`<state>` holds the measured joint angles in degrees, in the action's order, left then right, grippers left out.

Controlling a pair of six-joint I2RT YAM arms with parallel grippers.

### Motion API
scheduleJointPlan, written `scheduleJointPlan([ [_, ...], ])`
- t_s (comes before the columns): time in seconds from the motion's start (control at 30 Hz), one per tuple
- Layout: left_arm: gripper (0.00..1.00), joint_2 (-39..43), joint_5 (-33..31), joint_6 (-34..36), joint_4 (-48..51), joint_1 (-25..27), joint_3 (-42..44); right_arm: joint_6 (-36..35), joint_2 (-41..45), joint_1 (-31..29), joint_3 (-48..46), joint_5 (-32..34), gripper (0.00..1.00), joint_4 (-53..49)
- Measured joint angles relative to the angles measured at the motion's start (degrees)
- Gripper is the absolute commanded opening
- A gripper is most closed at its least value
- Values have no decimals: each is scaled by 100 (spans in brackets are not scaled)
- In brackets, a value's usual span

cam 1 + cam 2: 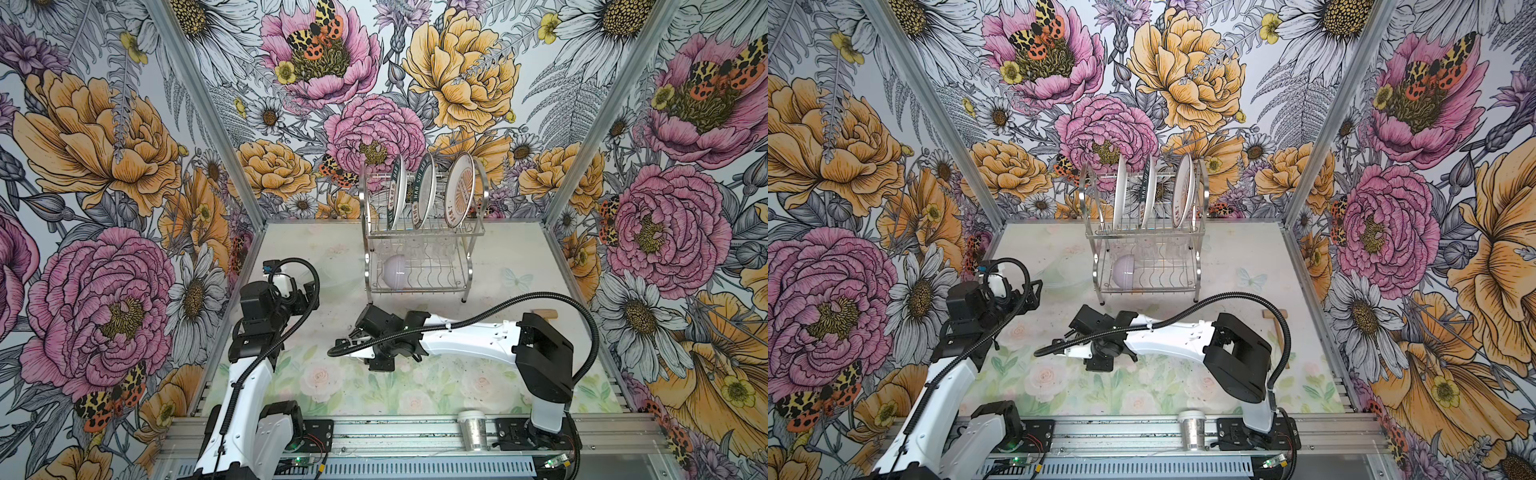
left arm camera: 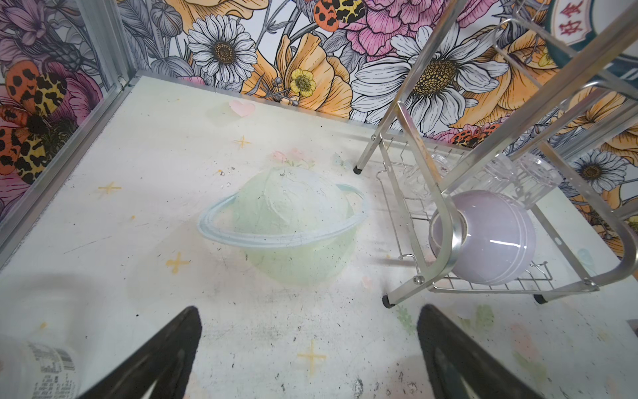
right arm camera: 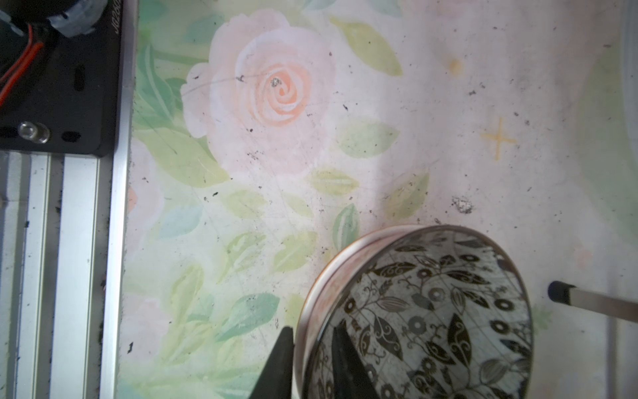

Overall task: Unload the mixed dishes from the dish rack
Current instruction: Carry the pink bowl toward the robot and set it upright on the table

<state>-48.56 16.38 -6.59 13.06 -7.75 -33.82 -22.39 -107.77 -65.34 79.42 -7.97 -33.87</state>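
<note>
The dish rack stands at the back of the table. Three plates are upright in its upper tier: two with dark-green lettered rims and an orange sunburst one. Below sit a lavender bowl on its side and small clear glasses. My right gripper straddles the rim of the floral-patterned bowl, one finger outside and one inside, low over the table in front of the rack. My left gripper is open and empty, left of the rack.
A silver glittery cup with a white lid lies on the front rail. A small wooden piece lies at the right of the table. A rack foot is close to the bowl. A clear labelled container lies by the left gripper.
</note>
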Motion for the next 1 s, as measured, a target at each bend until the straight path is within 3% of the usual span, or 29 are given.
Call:
scheduleJointPlan([
  [0.57,99,15,0,-61,0,0,11,343,35,7,107,229,58,61],
  [0.6,99,22,0,-66,0,0,11,382,55,7,107,240,62,81],
  [0.63,99,31,0,-81,0,0,11,417,81,13,107,240,80,116],
  [1.0,99,240,50,-105,66,0,9,769,828,153,-229,369,81,1005],
])
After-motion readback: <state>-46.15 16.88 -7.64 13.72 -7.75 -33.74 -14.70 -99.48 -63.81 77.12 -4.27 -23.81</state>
